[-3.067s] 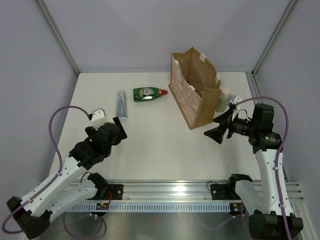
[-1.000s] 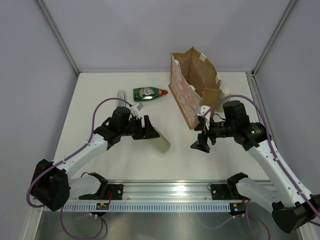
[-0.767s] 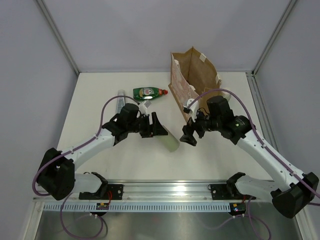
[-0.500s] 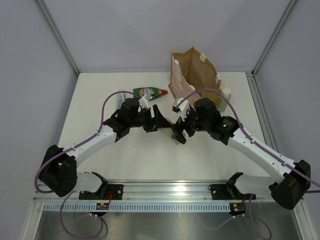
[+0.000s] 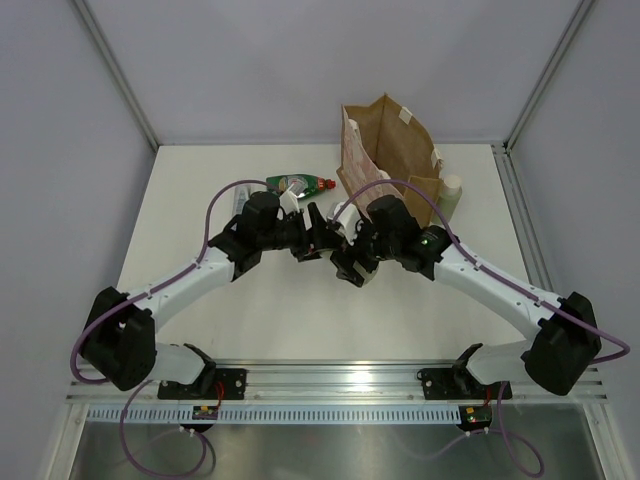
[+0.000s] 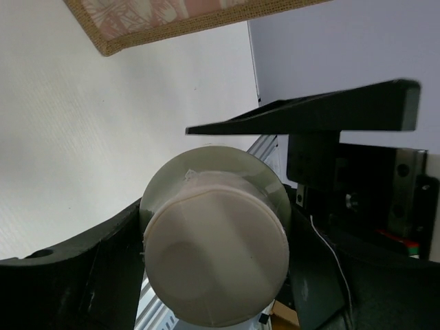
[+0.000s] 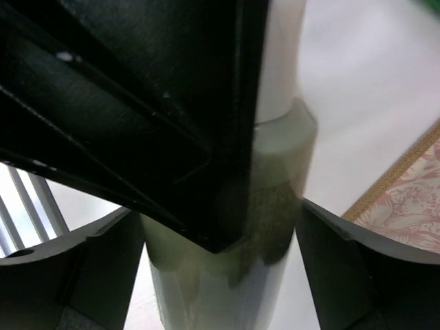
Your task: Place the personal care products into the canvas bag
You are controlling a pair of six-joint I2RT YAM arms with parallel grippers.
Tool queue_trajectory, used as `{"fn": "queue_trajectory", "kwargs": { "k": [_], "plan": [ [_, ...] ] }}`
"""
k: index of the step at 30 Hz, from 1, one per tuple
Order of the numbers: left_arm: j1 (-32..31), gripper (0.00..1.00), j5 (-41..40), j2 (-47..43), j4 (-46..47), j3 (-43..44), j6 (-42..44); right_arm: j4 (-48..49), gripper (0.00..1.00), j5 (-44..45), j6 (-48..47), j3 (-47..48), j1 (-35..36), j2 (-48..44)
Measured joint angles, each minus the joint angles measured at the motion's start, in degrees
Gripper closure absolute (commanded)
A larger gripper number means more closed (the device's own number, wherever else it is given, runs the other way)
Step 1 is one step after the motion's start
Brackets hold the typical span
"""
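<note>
My left gripper (image 5: pixel 320 246) is shut on a pale cream bottle (image 6: pixel 214 267), seen cap-end on between its fingers. My right gripper (image 5: pixel 346 264) meets it mid-table, in front of the canvas bag (image 5: pixel 388 150). In the right wrist view its fingers (image 7: pixel 103 268) stand open on both sides of the same bottle (image 7: pixel 227 289), just below the left gripper's dark finger. The green bottle with a red cap (image 5: pixel 298 184) lies behind the left arm. The silvery tube (image 5: pixel 239 199) is mostly hidden by that arm. A second cream bottle (image 5: pixel 452 192) stands right of the bag.
The bag stands upright at the back right with its mouth open, and its patterned side (image 6: pixel 165 12) faces the grippers (image 7: pixel 412 196). Grey walls enclose the white table (image 5: pixel 200 300). A metal rail (image 5: pixel 330 385) runs along the near edge.
My left gripper has carried the cream bottle right to mid-table. My right gripper has swung left from beside the bag and its fingers now sit round the bottle.
</note>
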Motion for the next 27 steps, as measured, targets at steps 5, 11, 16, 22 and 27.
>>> {"fn": "queue_trajectory", "kwargs": {
  "k": [5, 11, 16, 22, 27],
  "plan": [
    [0.0, 1.0, 0.8, 0.0, 2.0, 0.3, -2.3, -2.3, 0.32, -0.6, -2.4, 1.6, -0.2, 0.1],
    [0.1, 0.71, 0.9, 0.0, 4.3, 0.2, -5.1, -4.6, 0.74, -0.4, -3.9, 3.7, -0.8, 0.0],
    [0.0, 0.33, 0.9, 0.0, 5.2, 0.2, -7.1, -5.7, 0.98, -2.3, -4.6, 4.6, -2.0, 0.0],
    [0.0, 0.14, 0.8, -0.7, 6.4, 0.2, -8.6, -7.0, 1.0, -8.2, -5.1, 5.1, -4.6, -0.3],
    [0.1, 0.05, 0.8, -2.1, 8.0, 0.2, -9.0, -8.3, 1.0, -12.0, -4.8, 5.3, -5.5, -0.5]
  ]
}}
